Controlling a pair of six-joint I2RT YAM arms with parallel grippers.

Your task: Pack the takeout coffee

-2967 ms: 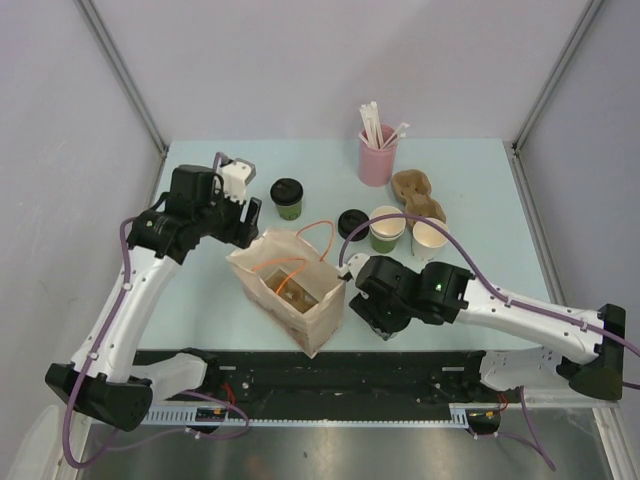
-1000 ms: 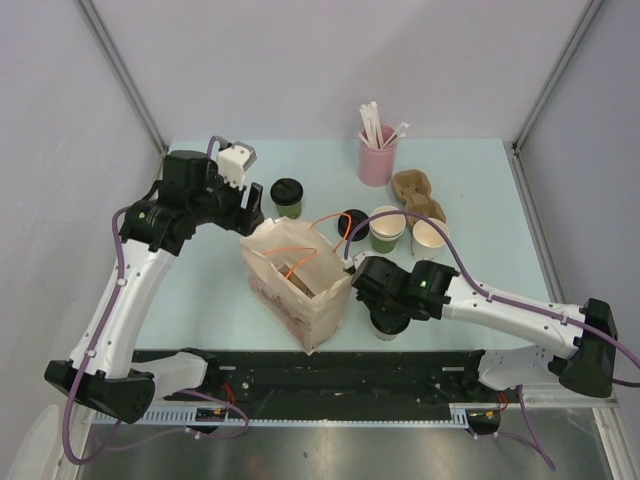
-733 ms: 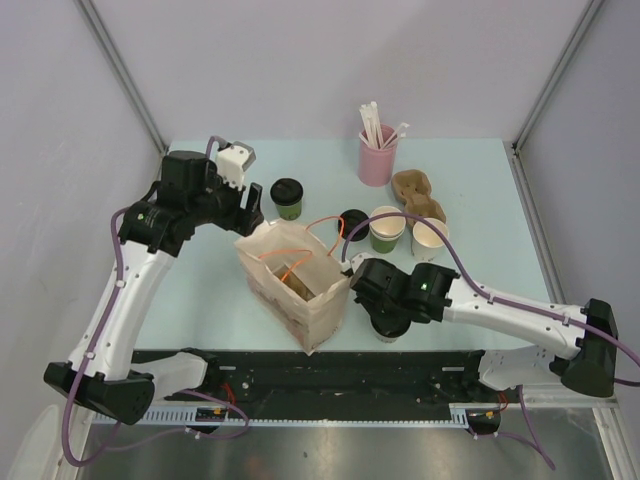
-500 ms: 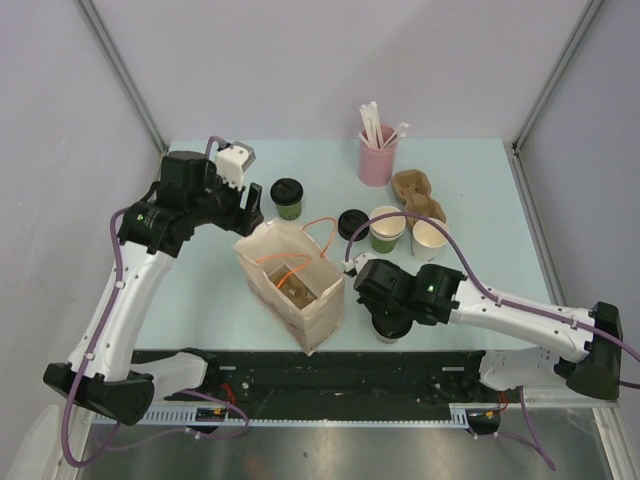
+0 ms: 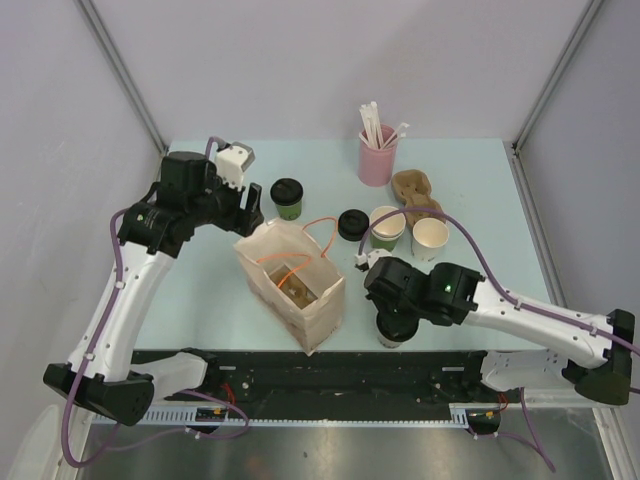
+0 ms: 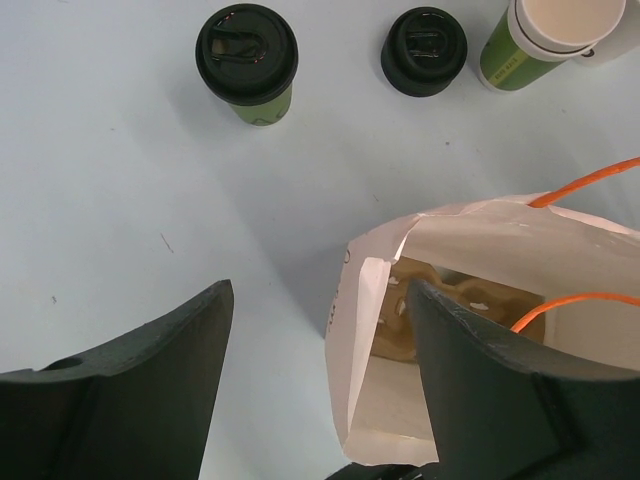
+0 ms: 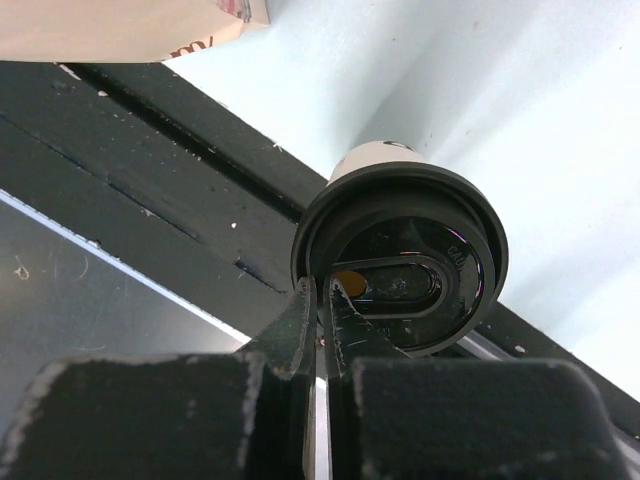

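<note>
Looking down on a pale blue desk (image 5: 480, 190), two robot arms work around an open paper bag (image 5: 292, 283) with orange handles, which stands near the front edge. The step in hand appears to be pressing the lid onto a first coffee. The right pincer (image 7: 321, 296) is closed, its tips empty and resting on the black lid (image 7: 420, 255) on the white cup (image 7: 372, 156), as far as the wrist camera shows. That cup stands upright at the very front edge of the desk, just right of the bag. From above it is mostly hidden under the right wrist.

The left pincer (image 6: 320, 297) is spread wide and holds nothing. It hangs over the bag's far left corner, one finger above bare desk and the other above the bag's mouth. Whether it touches the paper cannot be told. The green cup (image 5: 287, 198), also lidded, stands upright beyond the bag, close to the left pincer and well apart from the right one.

Neither coffee is in the bag, so the task looks to be at an early stage. Next, the right arm would need to grip the white cup, lift it straight up, carry it left over the bag's mouth, clear of the handles, and lower it upright. A grip on the lid's thin rim alone would be risky: the lid could pop off, or the cup could tilt and spill.
</note>
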